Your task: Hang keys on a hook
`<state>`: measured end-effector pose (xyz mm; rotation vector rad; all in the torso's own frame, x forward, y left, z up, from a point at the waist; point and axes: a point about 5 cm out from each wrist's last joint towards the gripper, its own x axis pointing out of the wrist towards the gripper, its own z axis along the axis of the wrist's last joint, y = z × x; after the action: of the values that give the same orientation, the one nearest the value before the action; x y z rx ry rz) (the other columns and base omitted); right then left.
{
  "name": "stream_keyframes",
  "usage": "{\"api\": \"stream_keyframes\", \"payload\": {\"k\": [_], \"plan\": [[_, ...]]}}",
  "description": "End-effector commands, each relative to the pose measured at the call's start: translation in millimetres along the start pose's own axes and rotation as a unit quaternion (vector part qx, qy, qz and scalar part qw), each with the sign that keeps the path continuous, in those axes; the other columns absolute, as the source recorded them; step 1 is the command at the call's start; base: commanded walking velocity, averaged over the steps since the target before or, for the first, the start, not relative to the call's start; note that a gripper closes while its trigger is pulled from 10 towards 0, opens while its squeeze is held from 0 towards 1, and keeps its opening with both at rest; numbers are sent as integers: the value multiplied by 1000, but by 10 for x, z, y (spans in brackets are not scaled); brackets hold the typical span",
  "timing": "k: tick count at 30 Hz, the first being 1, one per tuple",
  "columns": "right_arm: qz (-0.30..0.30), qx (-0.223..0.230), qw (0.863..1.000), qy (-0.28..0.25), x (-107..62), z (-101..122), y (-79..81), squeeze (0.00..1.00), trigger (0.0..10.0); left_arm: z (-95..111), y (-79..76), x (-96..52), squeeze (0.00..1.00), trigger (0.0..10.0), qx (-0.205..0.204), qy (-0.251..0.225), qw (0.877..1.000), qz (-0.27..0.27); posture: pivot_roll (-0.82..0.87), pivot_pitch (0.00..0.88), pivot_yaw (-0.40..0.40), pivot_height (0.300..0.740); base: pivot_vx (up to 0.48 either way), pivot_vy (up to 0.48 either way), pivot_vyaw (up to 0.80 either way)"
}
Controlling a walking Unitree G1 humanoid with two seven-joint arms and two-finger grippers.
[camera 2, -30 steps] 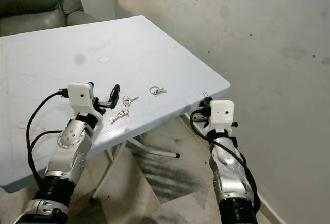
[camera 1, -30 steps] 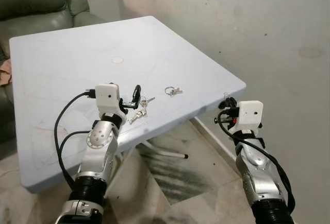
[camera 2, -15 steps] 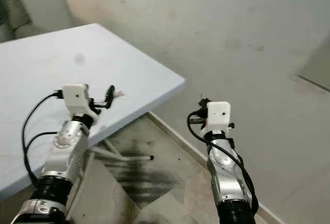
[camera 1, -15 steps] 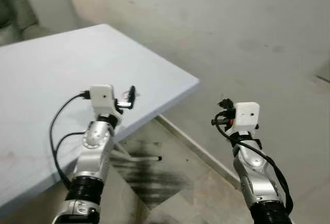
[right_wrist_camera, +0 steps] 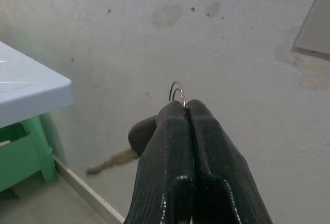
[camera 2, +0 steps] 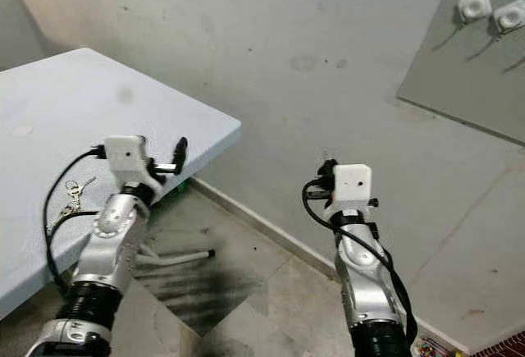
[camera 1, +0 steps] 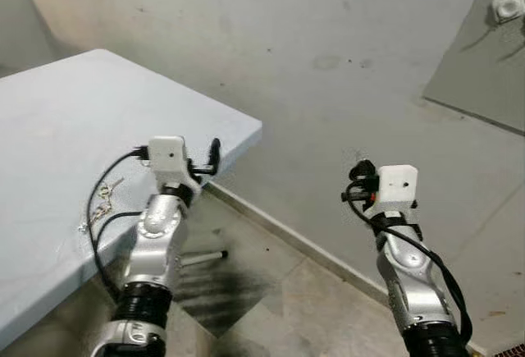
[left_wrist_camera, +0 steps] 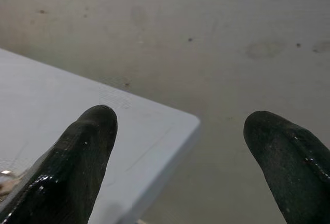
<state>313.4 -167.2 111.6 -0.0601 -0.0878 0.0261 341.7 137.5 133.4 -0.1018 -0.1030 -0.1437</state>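
We have our right claw (right_wrist_camera: 185,112) clenched on a key ring (right_wrist_camera: 177,91), the wire loop poking out above the pinched fingertips and a key (right_wrist_camera: 135,140) dangling blurred beneath them. The hooks (camera 2: 490,11) sit on a grey panel (camera 2: 484,70), up and to the right of that claw and well apart from it, so the coming move reads as a reach up and rightward; the right arm is clearly the nearer one. The ring stands roughly upright in the grip, and we judge it will need turning toward the panel to slip over a hook. Our left claw (left_wrist_camera: 180,147) is released, fingers spread, hovering over the desk (camera 1: 57,119) corner, where more keys (camera 1: 100,201) lie behind its arm. No brand, label or writing can be read anywhere.
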Motion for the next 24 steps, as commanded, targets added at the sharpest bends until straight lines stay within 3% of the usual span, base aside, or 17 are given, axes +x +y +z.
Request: {"api": "stream_keyframes", "payload": {"k": [1, 6, 10, 24], "plan": [[-1, 0, 1000, -10, 12, 64, -14, 0, 10000, 19, 32, -5, 0, 10000, 1, -4, 1000, 6, 19, 2, -19, 740, 0, 0, -606], [-1, 0, 1000, -9, 6, 58, -10, 0, 10000, 0, 31, -3, 0, 10000, -3, 6, 1000, 0, 20, 5, -19, 740, 0, 0, -606], [-1, 0, 1000, -8, 0, 57, -11, 0, 10000, -6, 48, -14, 0, 10000, -7, 6, 1000, 11, 20, 10, -19, 740, 0, 433, -611], [0, 2, 1000, -4, 0, 44, 4, 0, 10000, -26, 77, -16, 0, 10000, 11, 18, 999, 28, 31, 22, -25, 740, 0, 0, -607]]}}
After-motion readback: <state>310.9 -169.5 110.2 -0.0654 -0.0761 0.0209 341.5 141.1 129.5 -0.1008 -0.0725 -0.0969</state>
